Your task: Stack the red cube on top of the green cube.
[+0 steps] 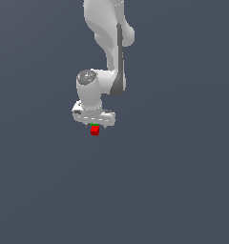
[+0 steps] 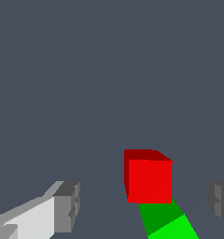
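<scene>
Item: white two-fingered tool [image 2: 143,203], recorded with its grey-tipped fingers [image 2: 67,205] spread wide, nothing pinched. Small bright-red cube [image 2: 150,179] was seen between the fingers, touched by neither, beside the small bright-green cube [image 2: 167,223]. Both were set on the plain dark grey counter [image 1: 173,181], beneath the white arm [image 1: 107,52].

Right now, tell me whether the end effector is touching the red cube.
Apart. The wrist view shows the end effector open, one finger on each side of the red cube, with bare floor visible between each finger and the cube.
</scene>
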Controlling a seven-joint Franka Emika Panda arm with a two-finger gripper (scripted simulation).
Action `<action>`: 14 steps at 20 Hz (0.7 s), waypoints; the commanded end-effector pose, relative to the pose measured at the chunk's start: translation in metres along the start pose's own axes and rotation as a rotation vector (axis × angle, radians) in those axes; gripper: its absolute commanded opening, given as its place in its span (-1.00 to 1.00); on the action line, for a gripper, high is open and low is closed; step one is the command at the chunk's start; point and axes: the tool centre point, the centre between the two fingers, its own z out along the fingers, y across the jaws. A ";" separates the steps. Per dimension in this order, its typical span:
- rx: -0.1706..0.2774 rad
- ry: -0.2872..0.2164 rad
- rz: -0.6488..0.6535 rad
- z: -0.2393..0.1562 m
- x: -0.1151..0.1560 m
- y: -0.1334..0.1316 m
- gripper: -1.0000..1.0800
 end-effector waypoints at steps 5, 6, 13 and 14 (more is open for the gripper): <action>0.000 -0.005 0.023 0.011 -0.011 0.014 0.92; 0.000 -0.005 0.021 0.010 -0.010 0.013 0.92; 0.000 -0.005 0.022 0.026 -0.011 0.014 0.92; 0.000 -0.005 0.022 0.030 -0.011 0.014 0.92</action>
